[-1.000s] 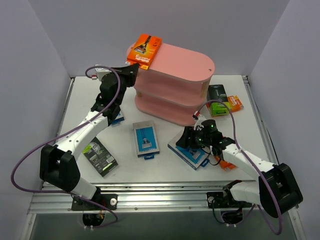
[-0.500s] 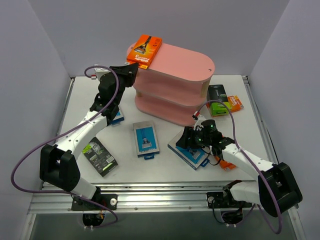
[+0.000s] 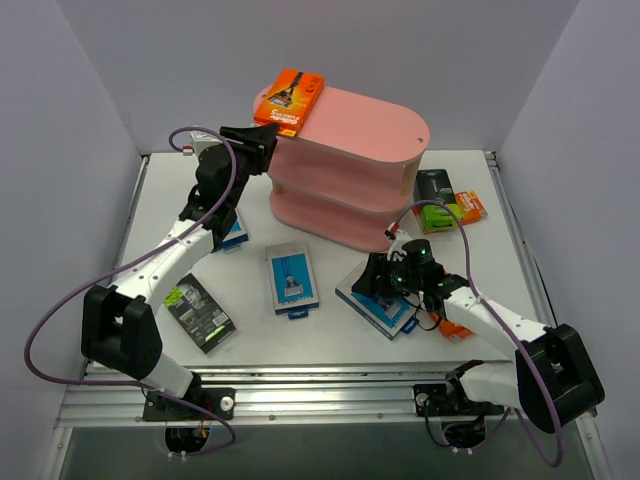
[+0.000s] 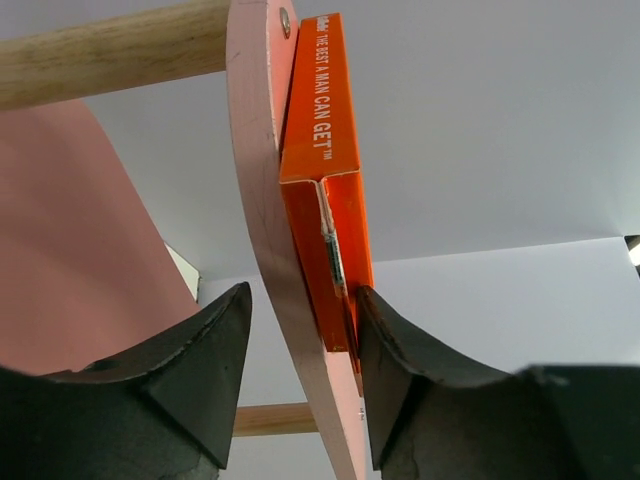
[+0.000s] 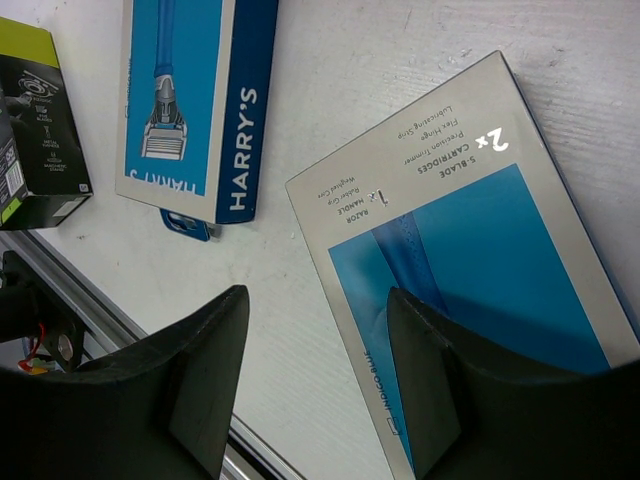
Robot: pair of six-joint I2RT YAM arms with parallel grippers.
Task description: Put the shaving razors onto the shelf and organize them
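An orange razor pack (image 3: 289, 100) is seen lying flat on the top board of the pink shelf (image 3: 365, 135), overhanging its left end. The left tool (image 3: 263, 148) is raised to that end with its fingers apart. In the left wrist view the board's edge and the pack's end are framed between them, one finger close against the pack and the other clear of the board. The right tool (image 3: 372, 280) is poised low over a blue-and-white pack (image 3: 385, 312) on the surface (image 3: 330, 345), its fingers spread and nothing gripped. A second blue-and-white pack (image 3: 292, 280) is laid near the middle, and a black-and-green pack (image 3: 200, 314) toward the left front. Another black pack (image 3: 437, 187) and an orange one (image 3: 470, 208) are seen just right of the shelf.
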